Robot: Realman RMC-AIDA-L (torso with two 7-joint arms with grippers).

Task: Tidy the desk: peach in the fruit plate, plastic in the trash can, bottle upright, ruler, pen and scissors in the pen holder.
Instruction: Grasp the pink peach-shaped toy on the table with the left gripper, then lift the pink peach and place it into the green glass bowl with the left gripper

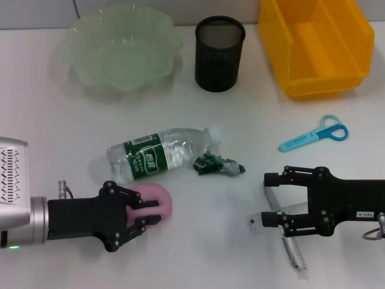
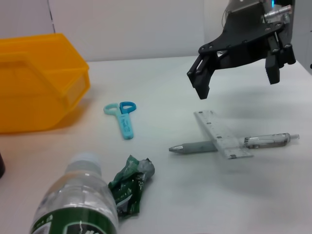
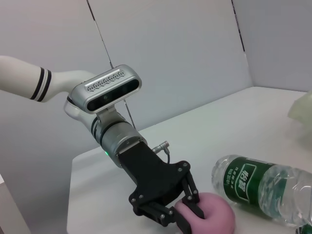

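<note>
My left gripper point(image 1: 150, 212) is closing on the pink peach point(image 1: 166, 201) at the near left of the desk; the right wrist view shows its fingers point(image 3: 191, 201) at the peach point(image 3: 214, 217). Just behind lies the bottle point(image 1: 156, 155) on its side, cap to the right. Crumpled green plastic point(image 1: 218, 164) rests by its cap. My right gripper point(image 1: 266, 199) hovers open over the clear ruler point(image 2: 222, 134) and the grey pen point(image 2: 195, 146) crossing under it. Blue scissors point(image 1: 316, 135) lie farther right. The black mesh pen holder point(image 1: 219, 60) stands at the back centre.
A pale green fruit plate point(image 1: 90, 60) sits at the back left. At the back right stands a yellow bin point(image 1: 313, 81), the trash can. Bare desk lies between the bottle and the fruit plate.
</note>
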